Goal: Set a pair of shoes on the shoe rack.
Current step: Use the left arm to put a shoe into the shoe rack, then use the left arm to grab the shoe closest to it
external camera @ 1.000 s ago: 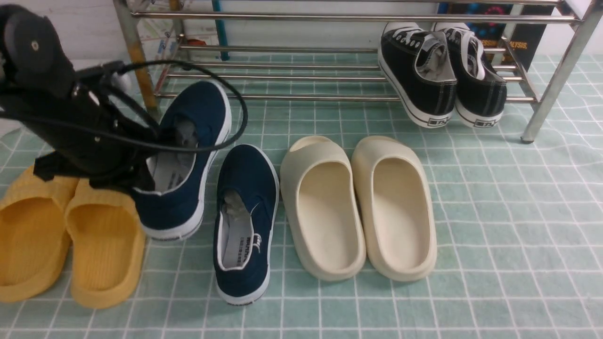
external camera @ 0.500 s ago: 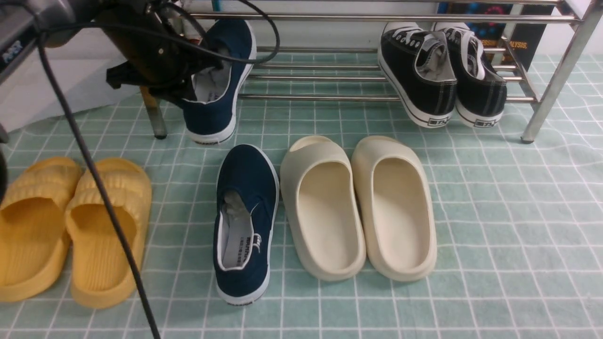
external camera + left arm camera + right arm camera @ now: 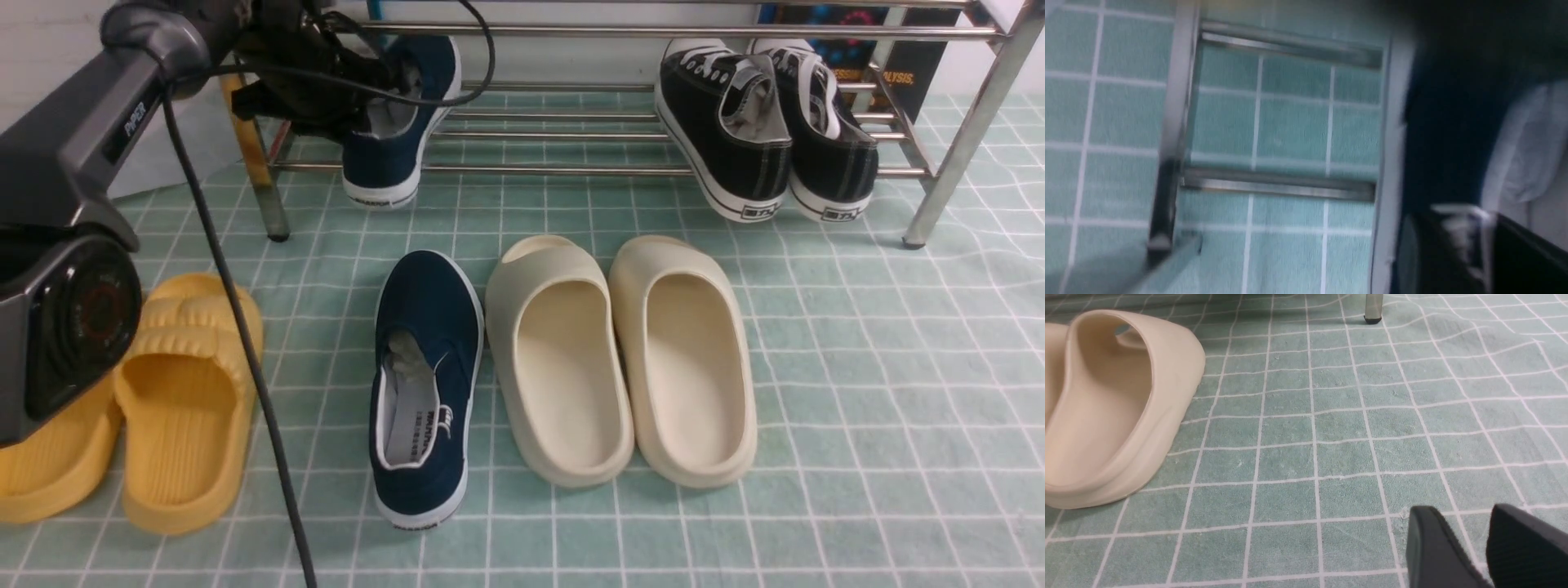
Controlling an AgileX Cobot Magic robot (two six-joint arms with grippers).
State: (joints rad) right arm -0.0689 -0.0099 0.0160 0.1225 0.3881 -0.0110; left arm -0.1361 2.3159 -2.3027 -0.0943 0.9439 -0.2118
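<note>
step: placing first blue shoe [image 3: 392,122], heel out on rack [image 3: 571,170] rails at 11 o'clock | left gripper [image 3: 363,86] at its opening; holding or released, cannot tell | right gripper [image 3: 1466,516] parted, empty | next: needs a clean release; then fetch second blue shoe [image 3: 424,384] on cloth [image 3: 857,367], 6 o'clock

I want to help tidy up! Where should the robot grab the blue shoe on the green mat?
Probably the heel collar of the navy shoe, pinched from above with one finger inside: the heel faces the robot and the opening points up.
</note>
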